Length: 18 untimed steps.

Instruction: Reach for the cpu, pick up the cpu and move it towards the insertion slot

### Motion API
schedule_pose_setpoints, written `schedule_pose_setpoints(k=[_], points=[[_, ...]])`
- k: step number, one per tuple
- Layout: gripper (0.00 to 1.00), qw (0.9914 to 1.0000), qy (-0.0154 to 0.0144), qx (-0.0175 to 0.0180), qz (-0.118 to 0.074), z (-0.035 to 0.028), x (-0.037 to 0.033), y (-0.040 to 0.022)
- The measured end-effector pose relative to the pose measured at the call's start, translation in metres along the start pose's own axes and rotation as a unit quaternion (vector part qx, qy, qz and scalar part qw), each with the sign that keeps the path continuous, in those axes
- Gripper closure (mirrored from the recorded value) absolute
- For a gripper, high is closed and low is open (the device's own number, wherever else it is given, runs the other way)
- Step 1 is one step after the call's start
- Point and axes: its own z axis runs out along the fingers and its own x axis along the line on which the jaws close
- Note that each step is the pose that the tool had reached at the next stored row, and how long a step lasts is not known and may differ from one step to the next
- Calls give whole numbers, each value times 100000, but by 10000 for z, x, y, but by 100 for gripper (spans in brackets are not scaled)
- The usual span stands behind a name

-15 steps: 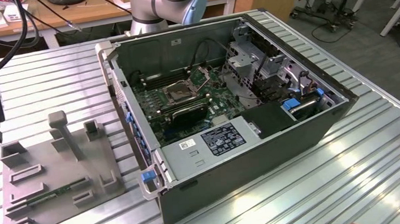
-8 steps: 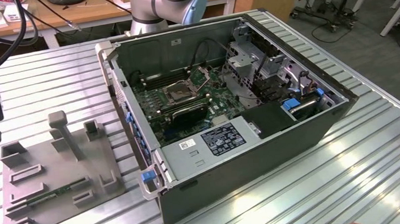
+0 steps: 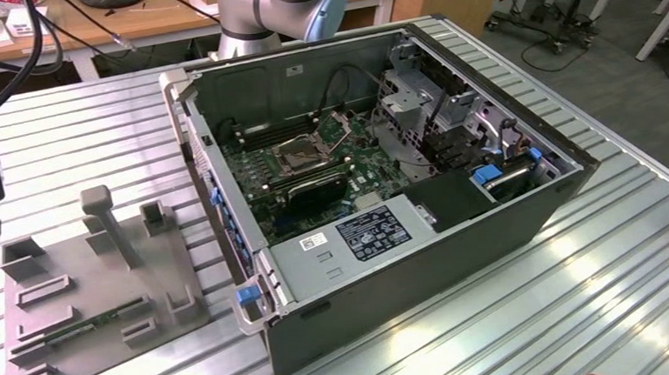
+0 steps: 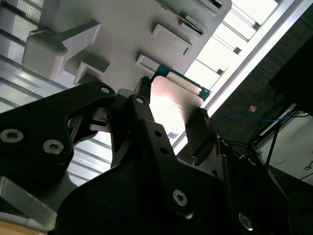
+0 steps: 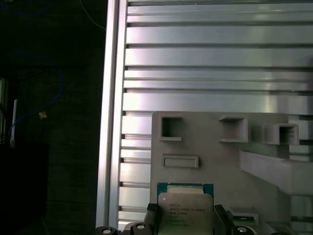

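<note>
With the wrist pointed down at the counter above the grey tray, the jaws grip the cpu by opposite edges.

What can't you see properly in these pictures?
1. The cpu: in the first wrist view, one side is cut off by the picture's edge.
2. In the second wrist view, the gripper hides part of it.
3. The insertion slot: in the exterior view, too small to see its inside.
</note>
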Motion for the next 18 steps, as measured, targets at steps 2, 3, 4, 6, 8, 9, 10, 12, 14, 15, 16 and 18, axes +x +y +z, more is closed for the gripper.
schedule_pose_setpoints(k=[2, 3, 4, 6, 8, 9, 10, 12, 14, 15, 16, 18], points=[[47, 100000, -8, -7, -2, -14, 0, 0], [47, 100000, -15, -13, -4, -19, 0, 0], [47, 100000, -14, -11, -2, -24, 0, 1], [47, 100000, -11, -9, -3, -33, 0, 1], [47, 100000, -18, -13, -1, -39, 0, 2], [47, 100000, -20, -14, -2, -39, 0, 1], [47, 100000, -21, -14, -3, -40, 0, 2], [47, 100000, -9, -10, -1, -42, 0, 2], [47, 100000, -12, -9, -4, -42, 0, 1], [47, 100000, -9, -10, -2, -43, 0, 2], [47, 100000, -12, -10, -4, -43, 0, 1], [47, 100000, -12, -9, -1, -43, 0, 2]])
